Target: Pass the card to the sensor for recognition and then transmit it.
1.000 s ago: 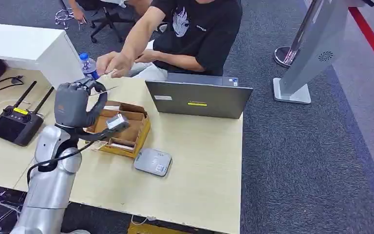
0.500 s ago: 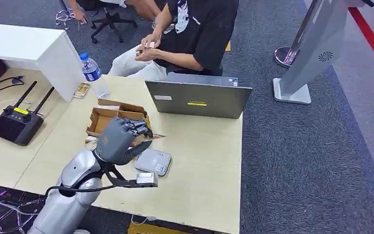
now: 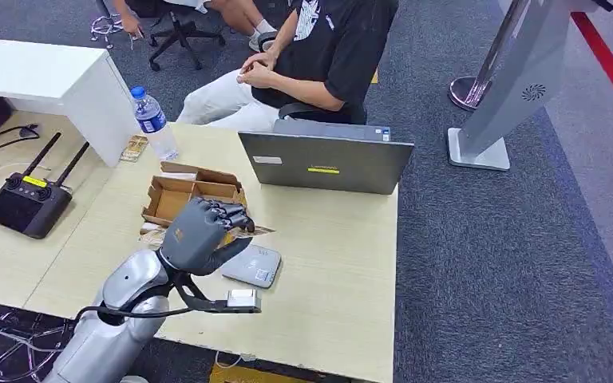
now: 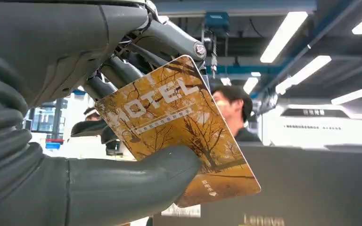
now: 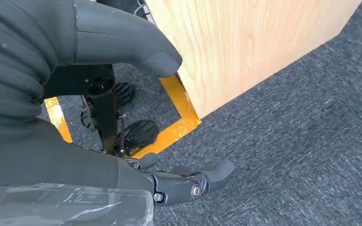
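A pale wooden surface stands on grey carpet, with a seated person in a black shirt at its far side behind a grey laptop. On it lie an open brown cardboard box, a clear plastic water bottle with a blue cap and a black controller with two antennas at the far left. A second ago the left hand was raised over the far left of the surface beside the person's outstretched hand; half a second ago it had already swung down to the near side, and since then it has hardly shifted. It now hovers well above the flat grey square card sensor, the person having drawn both hands back to the lap. The left wrist view shows the amber hotel key card with a tree print pinched between the thumb and the darker fingers, its free end pointing toward the laptop. This suggests the card has been taken over and the reading step is under way; the card does not touch the sensor yet. The right hand hangs beside the surface above the carpet, its fingers loosely apart and holding nothing.
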Available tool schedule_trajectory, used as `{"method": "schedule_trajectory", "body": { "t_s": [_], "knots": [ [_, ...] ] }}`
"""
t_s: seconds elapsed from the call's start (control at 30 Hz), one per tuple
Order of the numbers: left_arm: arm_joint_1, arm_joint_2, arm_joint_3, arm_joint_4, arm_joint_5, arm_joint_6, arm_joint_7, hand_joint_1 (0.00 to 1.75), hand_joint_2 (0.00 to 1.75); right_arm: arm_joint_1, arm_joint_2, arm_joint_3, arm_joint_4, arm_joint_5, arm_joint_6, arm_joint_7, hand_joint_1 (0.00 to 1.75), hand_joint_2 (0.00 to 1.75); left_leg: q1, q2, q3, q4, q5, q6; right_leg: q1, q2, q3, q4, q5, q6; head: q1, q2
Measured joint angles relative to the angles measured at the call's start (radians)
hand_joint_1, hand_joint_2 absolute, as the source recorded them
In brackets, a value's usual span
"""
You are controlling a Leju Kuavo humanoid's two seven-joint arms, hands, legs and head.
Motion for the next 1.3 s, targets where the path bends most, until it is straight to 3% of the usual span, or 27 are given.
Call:
{"method": "schedule_trajectory", "body": {
  "t_s": [0.23, 0.3, 0.37, 0.53, 0.73, 1.03, 1.13, 1.2, 1.3],
  "knots": [
    [0.000, 0.006, -0.008, 0.003, -0.002, -0.005, 0.005, 1.75, 1.75, 0.000, 0.000, 0.000, 0.000, 0.000, -0.001, 0.002, 0.00, 1.75, 0.000, 0.000, 0.000, 0.000, 0.000, 0.000, 0.000, 0.000, 0.000, 0.000, 0.000, 0.000, 0.000, 0.000],
    [-0.010, 0.042, -0.052, 0.064, -0.016, -0.015, 0.042, 1.75, 1.75, -0.003, 0.000, 0.000, 0.000, -0.002, -0.006, 0.010, 0.00, 1.75, 0.000, 0.000, 0.000, 0.000, 0.000, 0.000, 0.000, 0.000, 0.000, 0.000, 0.000, 0.000, 0.000, 0.000],
    [-0.060, 0.063, -0.089, 0.286, -0.034, -0.013, 0.145, 1.75, 1.75, -0.023, 0.000, 0.003, 0.000, 0.007, -0.020, 0.050, 0.00, 1.75, 0.000, 0.001, 0.000, 0.000, 0.001, 0.000, 0.000, 0.001, 0.000, 0.000, 0.000, 0.000, 0.000, 0.000],
    [-0.077, 0.041, -0.089, 0.447, -0.051, 0.033, 0.153, 1.75, 1.75, -0.049, 0.000, 0.015, 0.000, 0.023, -0.034, 0.074, 0.00, 1.75, 0.000, 0.000, 0.000, 0.000, 0.001, 0.000, 0.000, 0.000, 0.000, 0.000, 0.000, 0.000, 0.000, 0.000],
    [-0.098, 0.019, -0.089, 0.561, -0.055, 0.057, 0.153, 1.75, 1.75, -0.064, 0.000, 0.030, 0.000, 0.024, -0.034, 0.083, 0.00, 1.75, 0.000, -0.001, 0.000, 0.000, 0.001, 0.000, 0.000, -0.001, 0.000, 0.000, 0.000, 0.000, 0.000, 0.000],
    [-0.118, -0.007, -0.089, 0.645, -0.077, 0.102, 0.134, 1.75, 1.75, -0.069, 0.000, 0.050, 0.000, 0.029, -0.032, 0.083, 0.00, 1.75, 0.000, -0.002, 0.001, 0.000, 0.001, 0.001, 0.000, -0.002, 0.002, 0.000, 0.000, 0.000, 0.000, 0.000],
    [-0.112, -0.027, -0.089, 0.650, -0.089, 0.180, 0.129, 1.75, 1.75, -0.069, 0.000, 0.053, 0.000, 0.026, -0.030, 0.076, 0.00, 1.75, 0.000, -0.002, 0.001, 0.000, 0.002, 0.001, 0.000, -0.002, 0.002, 0.000, 0.000, 0.000, 0.000, 0.000],
    [-0.099, -0.047, -0.083, 0.628, -0.109, 0.232, 0.141, 1.75, 1.75, -0.068, 0.000, 0.054, 0.000, 0.021, -0.028, 0.067, 0.00, 1.75, 0.000, -0.002, 0.001, 0.000, 0.002, 0.001, 0.000, -0.002, 0.002, 0.000, 0.000, 0.000, 0.000, 0.000],
    [-0.065, -0.078, -0.051, 0.515, -0.162, 0.237, 0.184, 1.75, 1.75, -0.062, 0.000, 0.058, 0.000, 0.021, -0.025, 0.053, 0.00, 1.75, 0.000, -0.004, -0.001, 0.000, 0.002, 0.001, 0.000, -0.003, 0.001, 0.000, 0.001, 0.001, 0.000, 0.000]
  ]
}}
